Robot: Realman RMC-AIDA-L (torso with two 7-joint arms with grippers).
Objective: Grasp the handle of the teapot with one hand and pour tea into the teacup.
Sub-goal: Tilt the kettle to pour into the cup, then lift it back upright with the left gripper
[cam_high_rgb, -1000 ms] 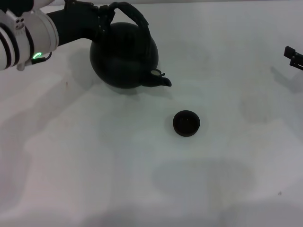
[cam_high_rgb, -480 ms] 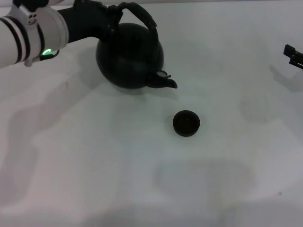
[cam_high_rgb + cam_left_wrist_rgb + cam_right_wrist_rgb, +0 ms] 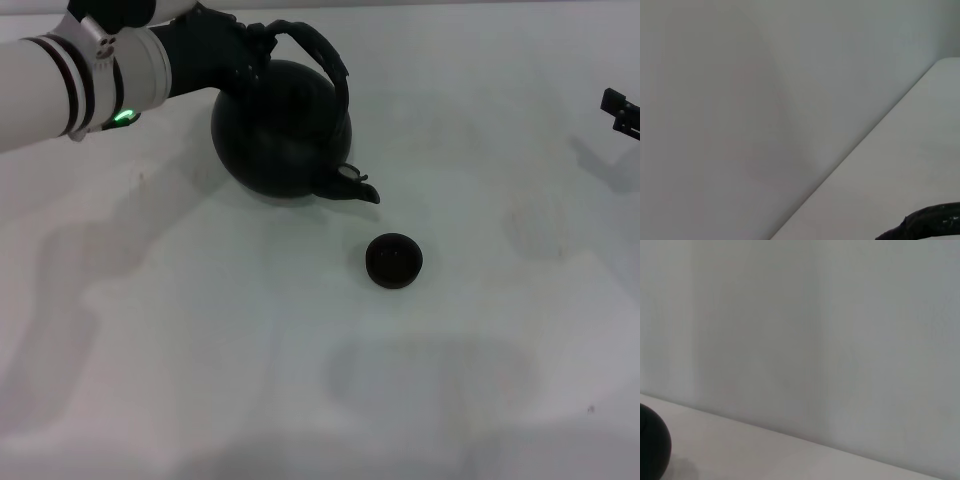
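Teapot: the teapot [image 3: 282,128] sits at the far left of the worktop [image 3: 300,380], hanging directly under and to the right of the left tool, its body leaning slightly toward the spout.
Handle: the handle [image 3: 318,52] arches over the pot's top; its left end is where the left tool meets it. A sliver of it shows in the left wrist view [image 3: 927,225].
Left tool: the left tool [image 3: 250,50] appears pinched on the handle's left end, though the black fingers merge with the black handle, so the contact line is hard to read.
Spout: the spout [image 3: 358,188] points away from the left tool, toward the near right.
Teacup: the teacup [image 3: 394,260] stands apart from the pot, just beyond the spout tip and nearer the robot, roughly along the line from the left tool through the spout.
Key relation: the spout tip is short of the cup, so I judge the pot must travel a little farther along that line before tilting.
Right tool: the right tool [image 3: 620,115] is parked at the far right edge, well apart; its finger state cannot be told.
Obstacles: nothing lies between spout and cup.
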